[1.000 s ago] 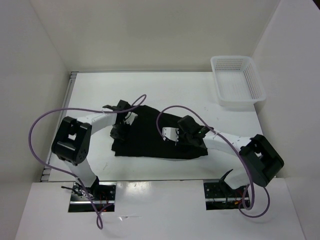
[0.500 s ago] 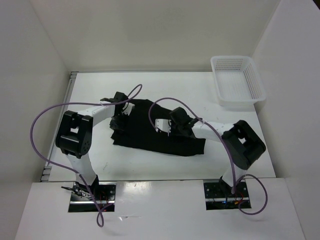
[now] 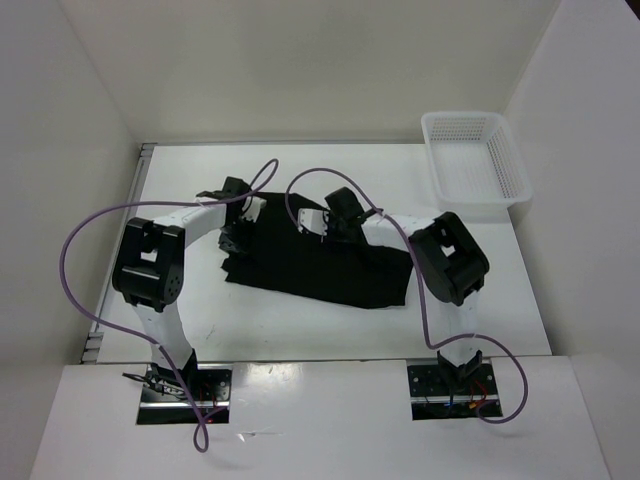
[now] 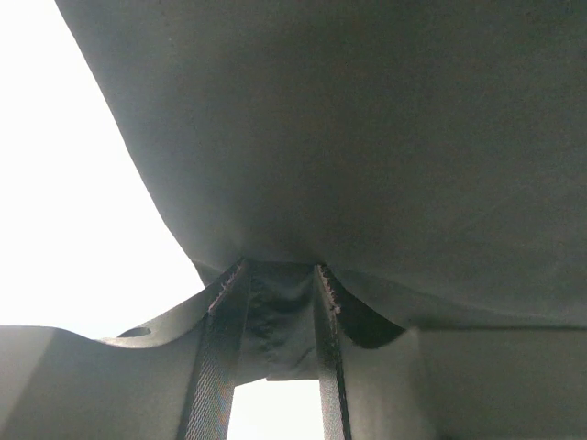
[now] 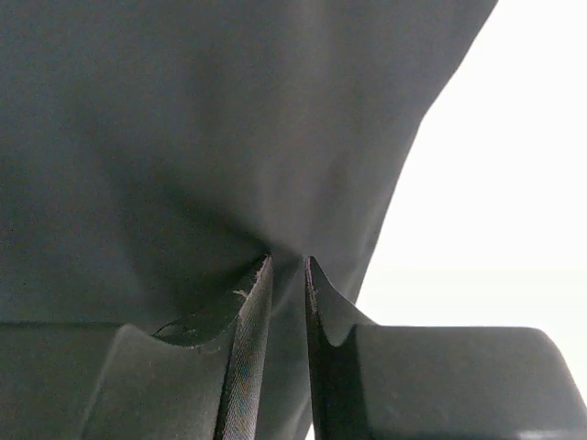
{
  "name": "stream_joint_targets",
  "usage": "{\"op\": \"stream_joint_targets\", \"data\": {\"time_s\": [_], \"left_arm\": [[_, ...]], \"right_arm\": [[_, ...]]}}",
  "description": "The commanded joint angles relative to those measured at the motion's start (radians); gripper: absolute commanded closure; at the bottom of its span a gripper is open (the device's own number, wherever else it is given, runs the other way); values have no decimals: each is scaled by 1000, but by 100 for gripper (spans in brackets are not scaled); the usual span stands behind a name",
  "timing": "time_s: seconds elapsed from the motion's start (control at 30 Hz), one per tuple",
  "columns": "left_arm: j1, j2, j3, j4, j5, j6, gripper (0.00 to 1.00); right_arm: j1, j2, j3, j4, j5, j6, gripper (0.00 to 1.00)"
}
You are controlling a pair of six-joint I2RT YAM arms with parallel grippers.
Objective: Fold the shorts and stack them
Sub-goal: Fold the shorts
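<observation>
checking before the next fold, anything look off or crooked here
Nothing damaged or spilled. The shorts lie slanted on the table, puckered where the left gripper and right gripper press on them. The basket sits upright, far right.

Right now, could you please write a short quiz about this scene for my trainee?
1. True or false: the left gripper and the right gripper both pinch the shorts.
2. Where does the basket stand? A: far right. B: near left. C: on the shorts.
3. What colour are the shorts?
Key: 1 false; 2 A; 3 black.
</observation>
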State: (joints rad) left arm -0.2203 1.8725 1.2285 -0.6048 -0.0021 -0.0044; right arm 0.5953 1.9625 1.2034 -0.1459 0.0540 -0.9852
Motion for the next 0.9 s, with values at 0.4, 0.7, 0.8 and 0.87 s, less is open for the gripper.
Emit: {"op": "stream_joint_targets", "data": {"time_s": [0.4,0.7,0.8,0.87], "left_arm": [[24,-47,-98,43,37,4,58],[24,-78,-118,23,56,4,58],[24,-78,-118,14,65,4,57],[24,-87,-118,4,65,4,57]], "right_arm": [[-106,-172,268,-191,-6,621,44],[-373,-439,-8,-391,-230,1057,19],[-411,-476,-96,-418,-273,1164,18],[-462,-487,-148,-432,-327,1259,16]]}}
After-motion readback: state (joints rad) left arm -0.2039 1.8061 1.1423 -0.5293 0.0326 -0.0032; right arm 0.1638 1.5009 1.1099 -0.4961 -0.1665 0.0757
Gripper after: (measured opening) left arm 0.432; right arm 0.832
